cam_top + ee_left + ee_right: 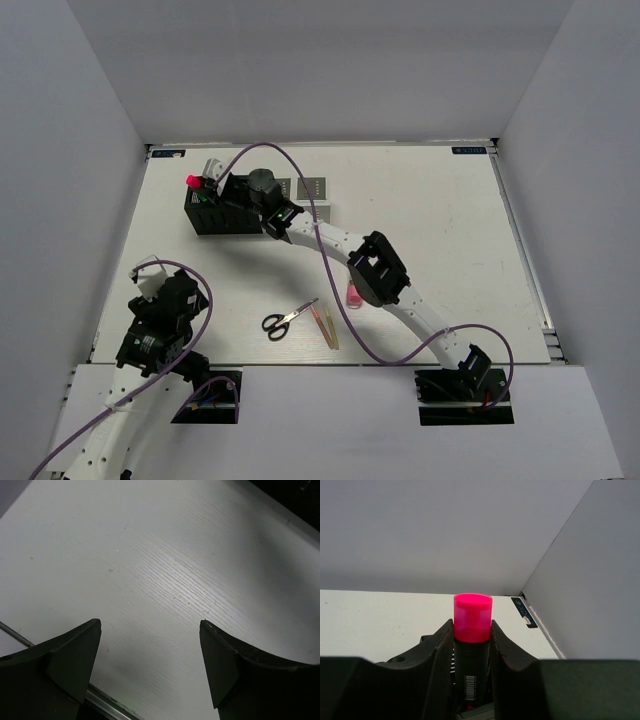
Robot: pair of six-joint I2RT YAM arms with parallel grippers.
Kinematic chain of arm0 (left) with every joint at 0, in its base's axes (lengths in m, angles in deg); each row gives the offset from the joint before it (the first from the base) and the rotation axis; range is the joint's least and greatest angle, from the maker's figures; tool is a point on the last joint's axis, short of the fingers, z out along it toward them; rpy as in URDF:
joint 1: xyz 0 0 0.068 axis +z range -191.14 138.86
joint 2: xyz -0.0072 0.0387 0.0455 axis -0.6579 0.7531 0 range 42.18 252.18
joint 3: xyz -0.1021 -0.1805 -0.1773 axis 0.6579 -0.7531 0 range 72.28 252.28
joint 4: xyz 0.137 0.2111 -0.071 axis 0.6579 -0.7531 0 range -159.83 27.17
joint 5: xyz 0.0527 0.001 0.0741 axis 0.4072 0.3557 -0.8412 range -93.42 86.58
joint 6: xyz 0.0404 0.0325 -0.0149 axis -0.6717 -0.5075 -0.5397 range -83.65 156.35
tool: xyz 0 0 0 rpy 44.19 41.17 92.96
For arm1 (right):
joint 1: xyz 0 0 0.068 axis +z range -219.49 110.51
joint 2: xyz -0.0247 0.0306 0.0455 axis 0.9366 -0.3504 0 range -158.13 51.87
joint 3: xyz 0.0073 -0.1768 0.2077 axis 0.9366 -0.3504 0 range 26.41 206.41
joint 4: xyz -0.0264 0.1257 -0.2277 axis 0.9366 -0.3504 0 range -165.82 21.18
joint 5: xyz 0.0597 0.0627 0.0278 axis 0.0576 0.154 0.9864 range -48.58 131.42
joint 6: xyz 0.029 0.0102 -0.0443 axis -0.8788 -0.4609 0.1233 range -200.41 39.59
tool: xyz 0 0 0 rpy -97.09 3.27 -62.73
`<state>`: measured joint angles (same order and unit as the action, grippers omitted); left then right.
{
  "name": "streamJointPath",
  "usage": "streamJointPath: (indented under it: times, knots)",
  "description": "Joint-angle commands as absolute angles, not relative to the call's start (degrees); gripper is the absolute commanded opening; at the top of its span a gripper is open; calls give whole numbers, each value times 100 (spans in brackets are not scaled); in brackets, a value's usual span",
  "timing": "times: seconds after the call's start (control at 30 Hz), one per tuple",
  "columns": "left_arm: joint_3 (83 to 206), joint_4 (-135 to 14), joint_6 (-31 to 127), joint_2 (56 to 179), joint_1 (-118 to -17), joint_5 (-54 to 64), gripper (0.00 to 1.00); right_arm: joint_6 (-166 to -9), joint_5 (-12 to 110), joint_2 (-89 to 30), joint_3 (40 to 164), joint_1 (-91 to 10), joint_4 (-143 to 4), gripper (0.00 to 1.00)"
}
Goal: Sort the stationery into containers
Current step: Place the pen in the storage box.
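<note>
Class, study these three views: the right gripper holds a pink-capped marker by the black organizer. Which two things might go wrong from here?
1. The pink-capped marker is clamped upright in the right gripper at the black organizer; released off-centre, it might strike a wall and topple out.
2. The purple cable on the right arm runs close to the scissors and yellow-pink sticks; a retreat may drag them.

Robot lab: white enclosure walls.
</note>
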<state>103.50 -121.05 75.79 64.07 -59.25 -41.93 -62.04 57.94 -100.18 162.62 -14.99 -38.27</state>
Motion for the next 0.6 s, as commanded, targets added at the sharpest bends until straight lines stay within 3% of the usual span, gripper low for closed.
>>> streamJointPath:
  times: [0.0,0.33,0.47,0.57]
  knots:
    - [10304,-12040,7529,6512,-5898,-4192,90,-6458,5610,-10053,16616,-1561,-2831,0]
    - [10304,-12083,7547,6582,-5890,-4166,90,-6757,5496,-10150,16388,-1684,-2795,0]
    - [10304,-12057,7555,6573,-5889,-4183,90,-6775,5618,-10203,16414,-1684,-2865,8]
    - [10304,-12057,7564,6556,-5890,-4183,90,-6749,5610,-10282,16449,-1684,-2883,8]
